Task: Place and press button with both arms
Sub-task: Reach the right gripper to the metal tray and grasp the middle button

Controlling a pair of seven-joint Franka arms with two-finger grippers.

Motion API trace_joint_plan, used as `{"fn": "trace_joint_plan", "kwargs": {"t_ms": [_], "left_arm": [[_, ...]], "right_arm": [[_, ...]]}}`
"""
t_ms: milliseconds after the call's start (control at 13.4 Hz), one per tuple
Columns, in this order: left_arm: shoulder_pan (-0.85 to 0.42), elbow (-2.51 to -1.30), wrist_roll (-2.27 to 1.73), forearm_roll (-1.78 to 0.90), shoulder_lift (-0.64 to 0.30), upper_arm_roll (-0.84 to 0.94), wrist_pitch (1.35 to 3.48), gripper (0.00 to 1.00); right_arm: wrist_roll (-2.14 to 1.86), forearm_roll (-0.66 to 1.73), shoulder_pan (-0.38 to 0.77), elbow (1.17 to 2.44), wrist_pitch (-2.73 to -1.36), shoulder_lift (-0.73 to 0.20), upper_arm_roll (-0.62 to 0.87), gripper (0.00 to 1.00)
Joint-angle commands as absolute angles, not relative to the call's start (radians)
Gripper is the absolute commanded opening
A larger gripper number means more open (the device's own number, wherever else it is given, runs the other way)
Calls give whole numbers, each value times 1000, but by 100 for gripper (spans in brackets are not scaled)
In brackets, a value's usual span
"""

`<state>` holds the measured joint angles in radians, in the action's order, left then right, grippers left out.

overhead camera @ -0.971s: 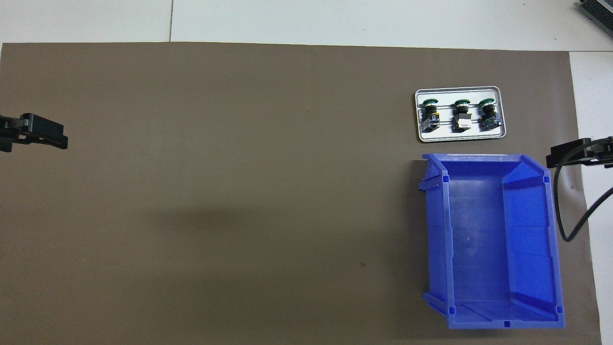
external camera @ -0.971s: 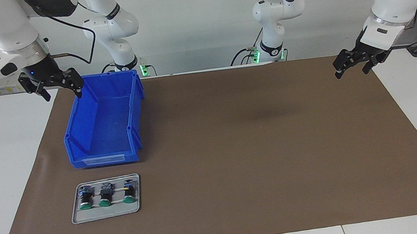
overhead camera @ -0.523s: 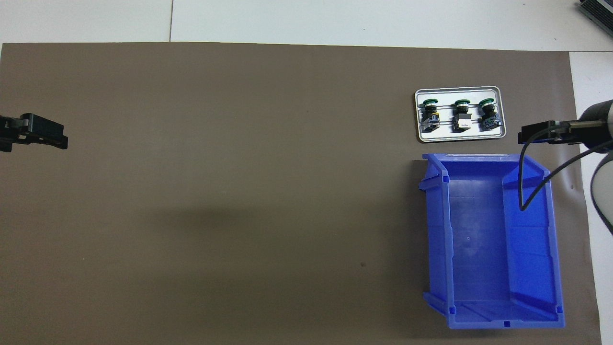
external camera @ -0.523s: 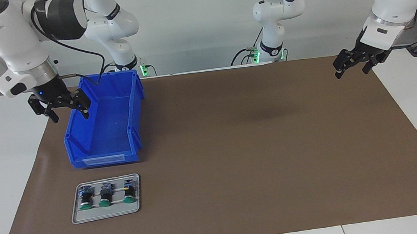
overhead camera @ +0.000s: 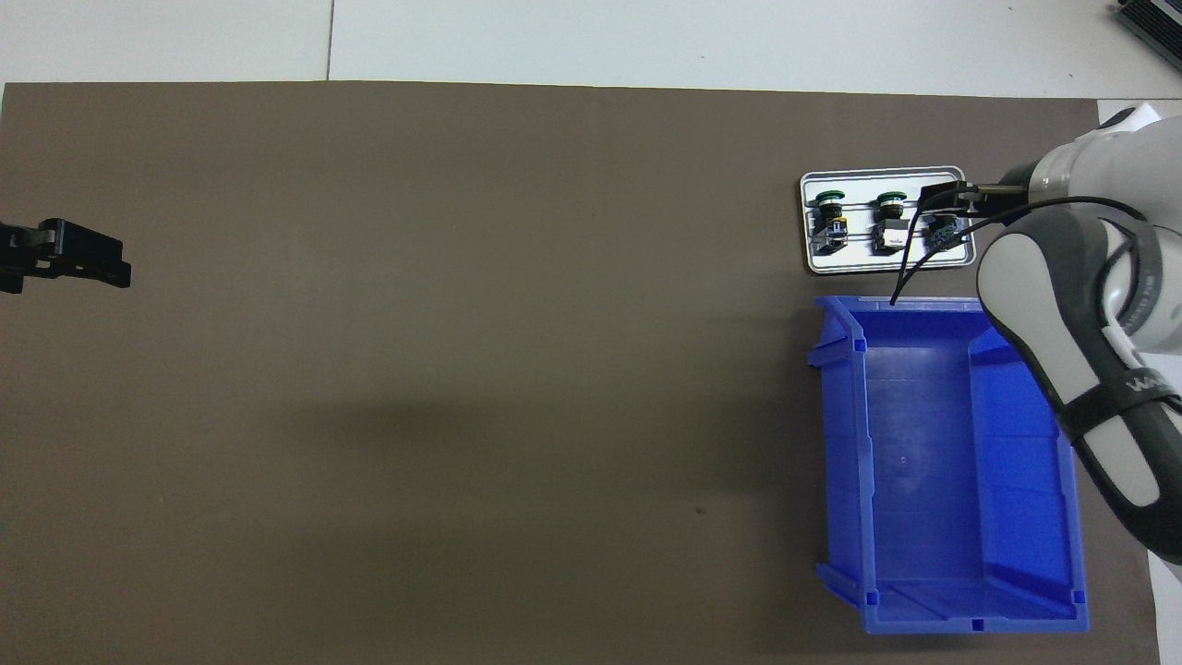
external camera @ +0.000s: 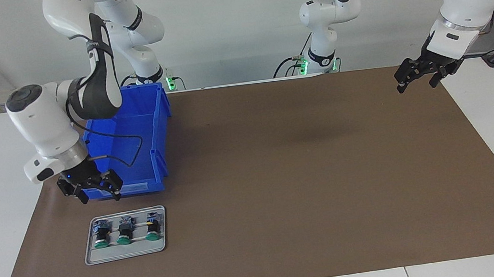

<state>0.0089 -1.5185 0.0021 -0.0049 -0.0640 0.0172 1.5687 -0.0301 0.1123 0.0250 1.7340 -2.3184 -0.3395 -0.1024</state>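
The brown mat (external camera: 279,176) covers the table. The blue bin (external camera: 128,138) stands near its corner at the right arm's end, nearest the robots. The grey tray (external camera: 126,253), just farther out, holds three buttons. The right gripper (external camera: 93,192), fingers spread, hangs over the tray's edge. I think it should come down on the middle button, closing on the black body. The left gripper (external camera: 421,76) waits, spread, over its corner.

Three push-buttons lie on their sides in a row, well apart from one another, their green caps pointing away from the robots. Each has a round green cap, a black cylindrical body and a grey-blue base. One (external camera: 101,235) lies toward the right arm's end of the tray, one (external camera: 124,231) in the middle, one (external camera: 152,227) toward the left arm's end.
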Motion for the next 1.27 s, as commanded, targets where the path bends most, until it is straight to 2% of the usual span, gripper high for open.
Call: {"fn": "trace_joint_plan", "kwargs": {"t_ms": [0, 299, 448, 523, 821, 1045, 1120, 1194], "left_arm": [[12, -1548, -8, 9, -37, 20, 1569, 100], [12, -1548, -6, 9, -37, 20, 1569, 100], [12, -1548, -6, 9, -37, 20, 1569, 100], [12, -1548, -6, 9, -37, 20, 1569, 100], [12, -1548, -6, 9, -37, 20, 1569, 100], [12, -1548, -6, 9, -37, 20, 1569, 100], [12, -1548, -6, 9, -37, 20, 1569, 100], [12, -1549, -6, 9, -37, 20, 1569, 100]], "right_arm": [[-54, 152, 37, 1695, -2382, -417, -104, 100], [-72, 152, 38, 1697, -2462, -498, -101, 99], [-118, 153, 37, 1703, -2477, -517, -94, 87], [-129, 155, 37, 1715, -2497, -522, -94, 85], [-141, 155, 40, 1738, -2506, -529, -86, 77], [-164, 155, 35, 1738, -2508, -538, -86, 76], [-169, 153, 35, 1738, -2508, -540, -86, 64], [-192, 155, 29, 1738, -2508, -543, -86, 43]]}}
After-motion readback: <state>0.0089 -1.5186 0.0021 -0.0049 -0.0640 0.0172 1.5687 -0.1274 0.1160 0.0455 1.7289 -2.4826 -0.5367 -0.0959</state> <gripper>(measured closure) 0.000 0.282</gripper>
